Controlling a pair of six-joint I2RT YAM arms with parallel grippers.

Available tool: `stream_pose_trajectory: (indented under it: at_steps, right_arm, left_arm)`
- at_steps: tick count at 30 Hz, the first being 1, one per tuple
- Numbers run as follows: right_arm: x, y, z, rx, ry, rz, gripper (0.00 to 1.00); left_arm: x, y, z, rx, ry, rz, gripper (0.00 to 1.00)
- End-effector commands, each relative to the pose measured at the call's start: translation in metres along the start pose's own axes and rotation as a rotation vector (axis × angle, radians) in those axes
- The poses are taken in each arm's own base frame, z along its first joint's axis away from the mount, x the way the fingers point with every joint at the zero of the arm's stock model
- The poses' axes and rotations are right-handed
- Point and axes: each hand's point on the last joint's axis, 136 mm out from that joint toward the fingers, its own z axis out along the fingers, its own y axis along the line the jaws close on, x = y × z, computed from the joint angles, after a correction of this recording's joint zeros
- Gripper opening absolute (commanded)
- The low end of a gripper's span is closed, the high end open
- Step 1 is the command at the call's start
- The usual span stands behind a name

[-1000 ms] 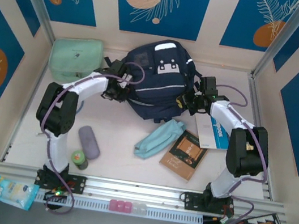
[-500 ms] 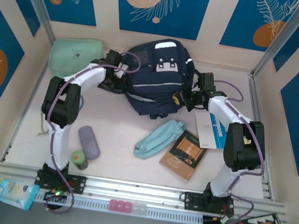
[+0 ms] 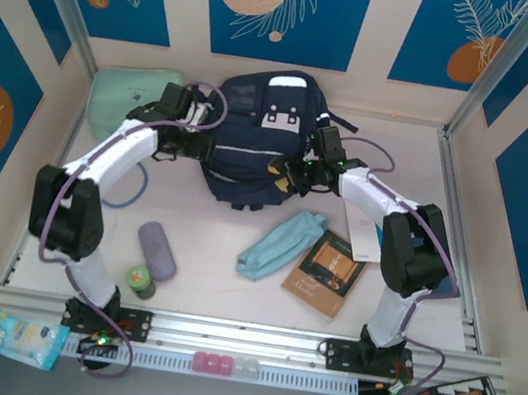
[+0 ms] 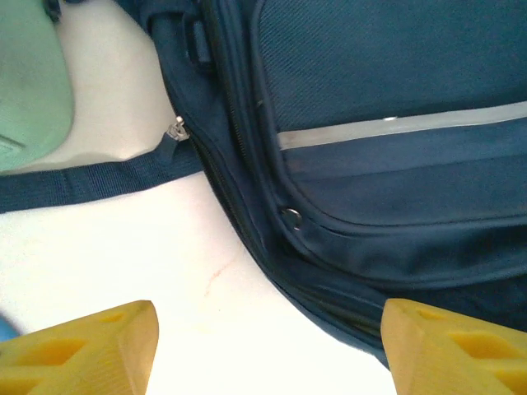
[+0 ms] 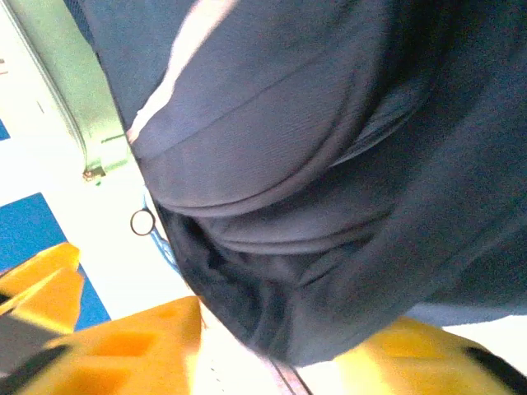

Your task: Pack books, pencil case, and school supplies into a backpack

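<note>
The navy backpack (image 3: 261, 121) lies at the back middle of the table. My left gripper (image 3: 205, 147) is at its left edge. In the left wrist view its yellow fingers (image 4: 82, 350) stand wide apart, open over bare table, with the backpack (image 4: 387, 164) just ahead. My right gripper (image 3: 290, 174) is at the backpack's lower right corner, also open; a fold of backpack fabric (image 5: 313, 271) hangs loosely between its fingers (image 5: 123, 350). The light-blue pencil case (image 3: 281, 244), a brown book (image 3: 326, 272) and the greyish-purple supplies case (image 3: 157, 251) lie in front. Another book (image 3: 369, 237) is mostly hidden under the right arm.
A mint-green bag (image 3: 124, 93) sits at the back left, close to the left arm. A small green bottle (image 3: 138, 281) stands near the left base. A thin blue loop (image 3: 128, 190) lies on the table. Walls close in the back and sides.
Both grippers were shut on the backpack's edges and have opened. Both arms have moved left, and the backpack has shifted slightly left.
</note>
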Motion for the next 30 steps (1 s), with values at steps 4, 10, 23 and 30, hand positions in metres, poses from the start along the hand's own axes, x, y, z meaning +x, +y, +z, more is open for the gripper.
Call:
stream_pose_trajectory:
  at_steps: [4, 10, 23, 30]
  right_arm:
    - [-0.011, 0.006, -0.093, 0.045, -0.170, -0.137, 0.67]
    - [-0.003, -0.083, -0.154, 0.343, -0.322, -0.117, 0.69]
    - [0.049, -0.245, -0.159, 0.670, -0.241, 0.089, 0.69]
    - [0.042, -0.256, -0.131, 0.679, -0.173, 0.043, 0.64]
  left_arm:
    - [0.001, -0.027, -0.021, 0.134, -0.047, -0.069, 0.82]
    - [0.012, -0.091, -0.020, 0.243, -0.026, -0.008, 0.94]
    - [0.034, -0.196, -0.008, 0.375, 0.025, 0.101, 1.00]
    - [0.041, -0.217, -0.009, 0.425, 0.054, 0.107, 0.99]
